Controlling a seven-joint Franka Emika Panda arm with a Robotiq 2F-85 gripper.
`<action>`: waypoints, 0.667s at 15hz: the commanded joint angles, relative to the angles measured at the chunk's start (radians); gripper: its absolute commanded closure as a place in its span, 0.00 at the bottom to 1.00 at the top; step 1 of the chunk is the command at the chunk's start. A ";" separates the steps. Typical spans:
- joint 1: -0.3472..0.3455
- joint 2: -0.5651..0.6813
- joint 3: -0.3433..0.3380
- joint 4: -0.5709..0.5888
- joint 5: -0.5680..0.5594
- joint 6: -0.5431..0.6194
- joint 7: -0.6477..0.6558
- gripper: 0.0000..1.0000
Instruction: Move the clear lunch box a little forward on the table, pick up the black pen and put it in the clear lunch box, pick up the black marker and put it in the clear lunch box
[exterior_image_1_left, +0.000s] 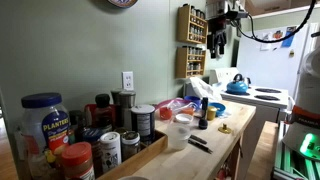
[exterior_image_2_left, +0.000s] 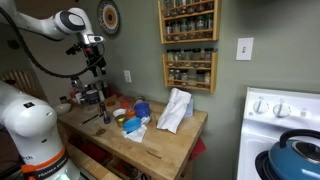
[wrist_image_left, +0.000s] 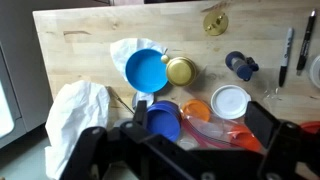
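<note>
With the gripper (exterior_image_1_left: 218, 45) hanging high and spread wide, lower squarely beside the clear lunch box (exterior_image_1_left: 180, 130) on the table (exterior_image_1_left: 212, 150), then push slowly, avoiding what looks like the black pen (exterior_image_1_left: 199, 144) just beside it.

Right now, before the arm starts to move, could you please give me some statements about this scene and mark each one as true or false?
The gripper is open and holds nothing. True.
The black pen is already inside the clear lunch box. False: it lies on the table, outside the box.
A blue kettle stands on the stove. True.
The spice rack on the wall is empty. False: it is full of jars.
</note>
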 joint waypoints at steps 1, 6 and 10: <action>0.029 0.006 -0.023 0.003 -0.014 -0.003 0.014 0.00; 0.093 0.151 0.016 0.050 0.025 0.093 -0.029 0.00; 0.181 0.329 0.024 0.080 0.091 0.289 -0.109 0.00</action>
